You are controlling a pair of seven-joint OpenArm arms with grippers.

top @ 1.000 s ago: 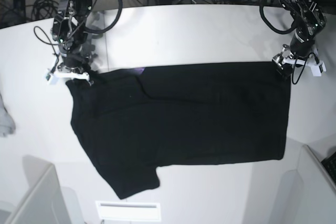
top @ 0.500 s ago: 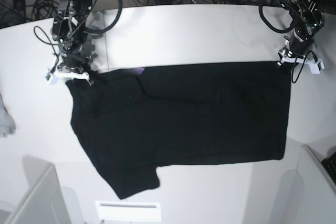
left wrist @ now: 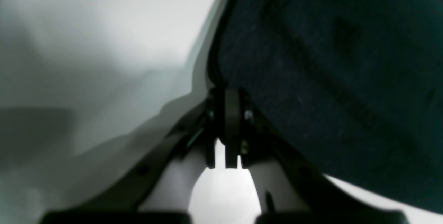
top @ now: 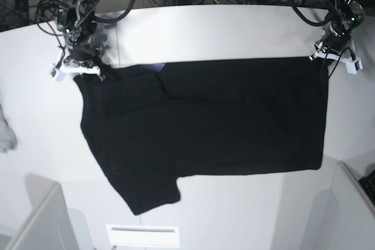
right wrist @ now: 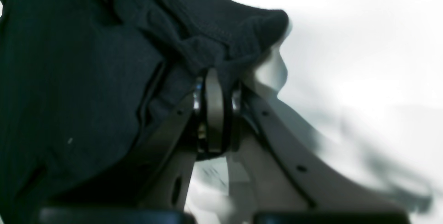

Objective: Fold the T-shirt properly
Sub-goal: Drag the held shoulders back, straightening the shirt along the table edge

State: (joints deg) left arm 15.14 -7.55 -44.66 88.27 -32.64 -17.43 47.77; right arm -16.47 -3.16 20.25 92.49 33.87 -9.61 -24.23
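The black T-shirt [top: 205,121] hangs spread out over the white table [top: 222,33], plain side showing, with one sleeve trailing toward the front left. A purple sliver [top: 155,67] peeks out at its top edge. My left gripper [top: 321,58] is shut on the shirt's top right corner; the left wrist view shows its tips [left wrist: 225,94] pinching the hem of the dark cloth [left wrist: 328,78]. At the top left corner, my right gripper [top: 79,73] is shut on a bunched fold of the fabric [right wrist: 86,78], with the tips [right wrist: 214,78] buried in it.
A small light grey cloth [top: 4,136] lies at the table's left edge. Grey bin walls stand at the front left [top: 41,221] and front right [top: 345,203]. A white slotted plate [top: 142,235] sits at the front edge. Cables and gear crowd the back.
My left gripper closed on the shirt's right corner. Both arms then moved toward the back of the table, drawing the top edge taut and carrying the shirt with them.
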